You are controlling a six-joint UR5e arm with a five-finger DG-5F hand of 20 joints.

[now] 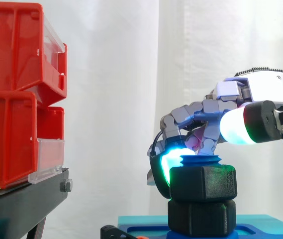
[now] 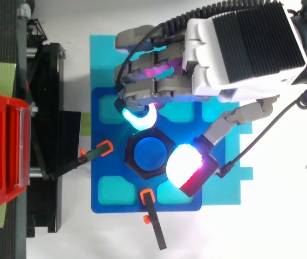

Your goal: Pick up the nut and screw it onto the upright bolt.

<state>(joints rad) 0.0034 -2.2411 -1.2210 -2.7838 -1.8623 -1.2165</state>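
The hand (image 2: 239, 54) touches the nut (image 1: 203, 183). Its curled fingers (image 1: 173, 158) press a cyan pad against one side, and the thumb (image 2: 184, 166) sits higher over the opposite edge. The nut is just below the palm, threaded on the bolt (image 2: 149, 152), whose blue top shows. Under it are a second black hex block (image 1: 201, 216) and a blue plate (image 2: 107, 199).

I count: red bin (image 1: 12, 47) (image 1: 9, 142) x2, black hex nut (image 1: 206, 183) (image 1: 201, 217) x2, blue bolt (image 2: 149, 155) x1, orange-tipped clamp (image 2: 91, 156) (image 2: 154, 226) x2, blue plate (image 2: 102, 200) x1.
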